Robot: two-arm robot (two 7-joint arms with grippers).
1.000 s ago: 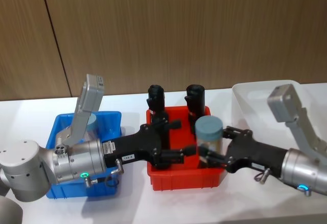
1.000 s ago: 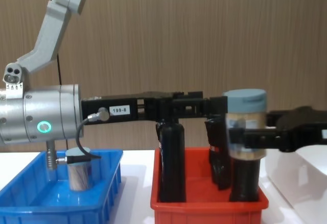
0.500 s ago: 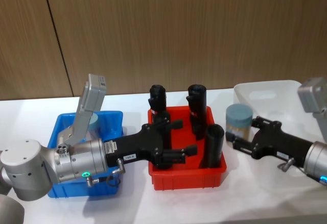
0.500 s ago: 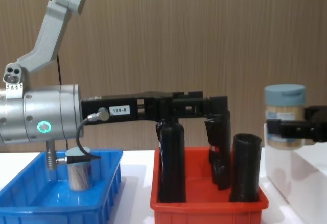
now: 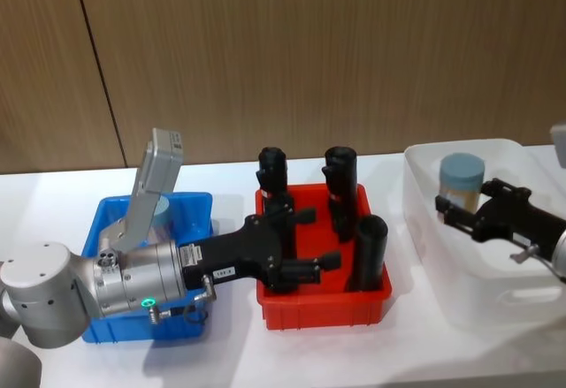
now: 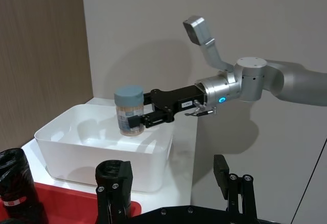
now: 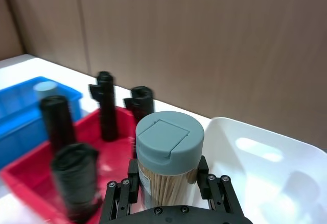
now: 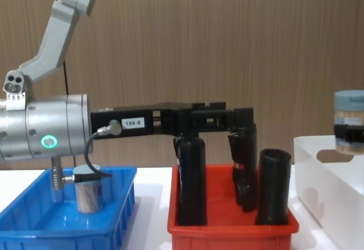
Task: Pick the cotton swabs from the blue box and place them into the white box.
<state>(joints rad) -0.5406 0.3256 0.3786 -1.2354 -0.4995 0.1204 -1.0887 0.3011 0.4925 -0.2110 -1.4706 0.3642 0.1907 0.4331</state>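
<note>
My right gripper [image 5: 467, 202] is shut on a cotton swab tub [image 5: 462, 172] with a pale blue lid, holding it upright in the air over the white box [image 5: 495, 295]. The right wrist view shows the tub [image 7: 168, 155] between both fingers [image 7: 130, 183], with swab sticks visible inside. The chest view has it high at the right edge [image 8: 348, 116]. A second tub [image 8: 88, 192] stands in the blue box [image 8: 34, 227], partly behind my left arm in the head view [image 5: 164, 211]. My left gripper [image 5: 309, 239] hangs open above the red bin, holding nothing.
A red bin [image 5: 323, 310] between the two boxes holds four tall black cylinders [image 5: 369, 251], which rise above its rim under my left gripper. Everything stands on a white table [image 5: 354, 353] in front of a wooden wall.
My right gripper has carried the tub to the right, from above the red bin's right side to above the white box. The left arm has not moved.
</note>
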